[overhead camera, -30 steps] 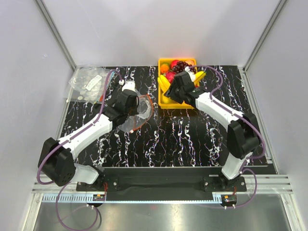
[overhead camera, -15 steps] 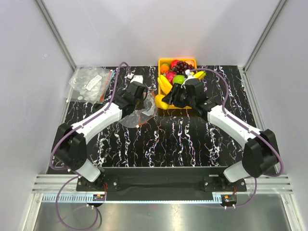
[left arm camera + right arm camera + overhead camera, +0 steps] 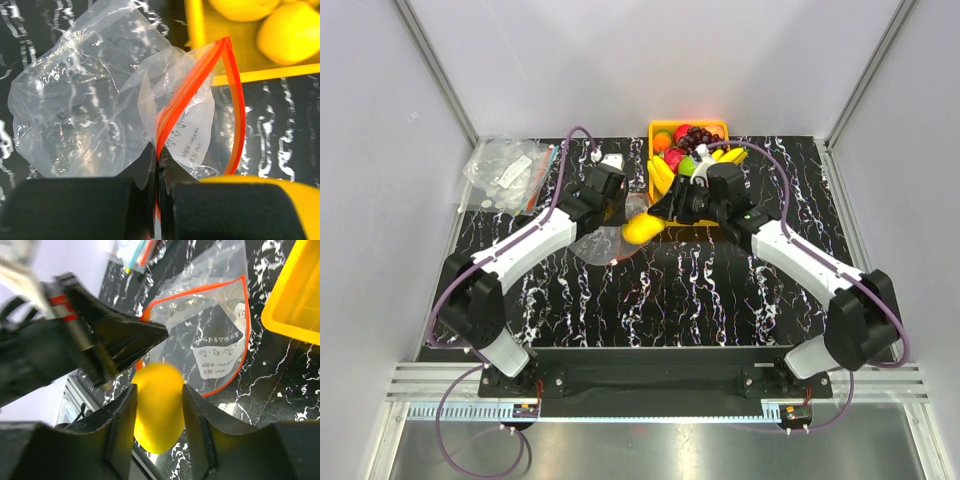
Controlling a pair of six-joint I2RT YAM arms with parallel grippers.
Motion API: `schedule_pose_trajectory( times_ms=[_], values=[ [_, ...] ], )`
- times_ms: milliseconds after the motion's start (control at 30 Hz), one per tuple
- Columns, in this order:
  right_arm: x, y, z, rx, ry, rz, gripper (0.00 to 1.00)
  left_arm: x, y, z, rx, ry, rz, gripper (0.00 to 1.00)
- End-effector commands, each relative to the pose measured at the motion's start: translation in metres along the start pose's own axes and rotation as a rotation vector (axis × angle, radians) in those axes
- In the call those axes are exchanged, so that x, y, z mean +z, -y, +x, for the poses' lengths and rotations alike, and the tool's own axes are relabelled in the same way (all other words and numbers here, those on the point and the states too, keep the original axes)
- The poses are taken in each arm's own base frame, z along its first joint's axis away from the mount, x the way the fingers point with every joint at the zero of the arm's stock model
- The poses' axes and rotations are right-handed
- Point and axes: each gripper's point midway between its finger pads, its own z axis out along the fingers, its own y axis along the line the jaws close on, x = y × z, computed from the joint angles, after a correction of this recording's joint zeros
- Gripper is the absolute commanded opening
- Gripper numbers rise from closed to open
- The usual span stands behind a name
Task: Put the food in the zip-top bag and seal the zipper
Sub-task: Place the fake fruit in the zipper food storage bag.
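Right hand (image 3: 159, 426) holds yellow fruit (image 3: 642, 229) near zip-top bag (image 3: 75, 100) (left hand (image 3: 157, 192) pinching zipper (image 3: 192, 80)).

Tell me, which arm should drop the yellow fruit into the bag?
Right: the right gripper holds the yellow fruit at the open zip-top bag, while the left gripper pinches the zipper.

I see the top view bright and even, with only soft shadows on the glossy table (image 3: 700, 290). In my left wrist view the zip-top bag (image 3: 75, 100) gives white glare, and in the right wrist view the yellow fruit (image 3: 157, 410) is out of focus.
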Motion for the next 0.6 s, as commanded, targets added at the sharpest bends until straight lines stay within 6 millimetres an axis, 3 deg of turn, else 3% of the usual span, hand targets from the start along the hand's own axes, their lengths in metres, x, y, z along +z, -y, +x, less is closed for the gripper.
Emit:
schedule_pose_trajectory(
  times_ms=[0, 133, 300, 400, 567],
  values=[
    [0.013, -0.012, -0.005, -0.013, -0.006, -0.061, 0.34, -0.024, 0.029, -0.030, -0.054, 0.067, 0.149, 0.00],
    [0.036, -0.011, 0.002, -0.019, -0.021, -0.066, 0.34, -0.041, 0.031, -0.035, -0.062, 0.092, 0.183, 0.00],
    [0.050, -0.008, 0.007, -0.016, -0.024, -0.042, 0.39, -0.053, 0.036, -0.033, -0.068, 0.089, 0.223, 0.00],
    [0.044, -0.005, 0.002, -0.016, 0.008, -0.009, 0.52, -0.054, 0.035, -0.033, -0.067, 0.088, 0.219, 0.00],
    [0.020, 0.000, -0.001, -0.051, 0.036, 0.055, 0.54, -0.052, 0.029, -0.034, -0.065, 0.090, 0.203, 0.00]
  ],
)
